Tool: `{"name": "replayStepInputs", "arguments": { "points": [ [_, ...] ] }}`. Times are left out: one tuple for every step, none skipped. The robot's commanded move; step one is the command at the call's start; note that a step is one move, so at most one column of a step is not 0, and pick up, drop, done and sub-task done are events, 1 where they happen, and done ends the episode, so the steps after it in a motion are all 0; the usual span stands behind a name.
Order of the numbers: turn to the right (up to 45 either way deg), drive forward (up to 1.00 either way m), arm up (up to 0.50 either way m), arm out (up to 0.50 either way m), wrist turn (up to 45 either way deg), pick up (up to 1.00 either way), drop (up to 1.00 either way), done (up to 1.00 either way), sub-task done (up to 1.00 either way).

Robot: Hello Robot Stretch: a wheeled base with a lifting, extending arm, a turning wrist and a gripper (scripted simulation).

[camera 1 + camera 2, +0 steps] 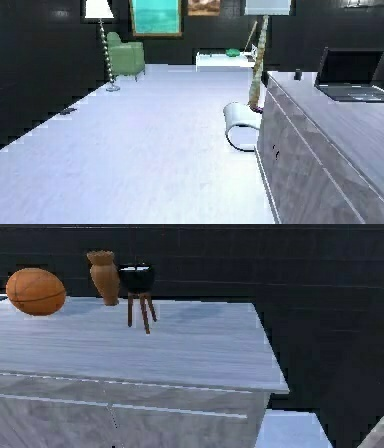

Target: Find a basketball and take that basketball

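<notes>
An orange basketball with dark seams rests on a grey cabinet top, at the far left of the arm side view. Just to its right stand a brown vase and a black bowl on thin brown legs.
In the forward view a long grey cabinet runs down the right side with an open laptop on it. A white curved object lies on the floor beside it. Farther off stand a green armchair, a floor lamp and a white table. Pale floor lies open at left.
</notes>
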Motion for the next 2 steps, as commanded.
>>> {"name": "replayStepInputs", "arguments": {
  "points": [
    [0.0, 0.40, 0.00, 0.00, 0.0, 0.00, 0.00, 0.00, 0.00],
    [-15.0, 0.00, 0.00, 0.00, 0.0, 0.00, 0.00, 0.00, 0.00]
  ]
}}
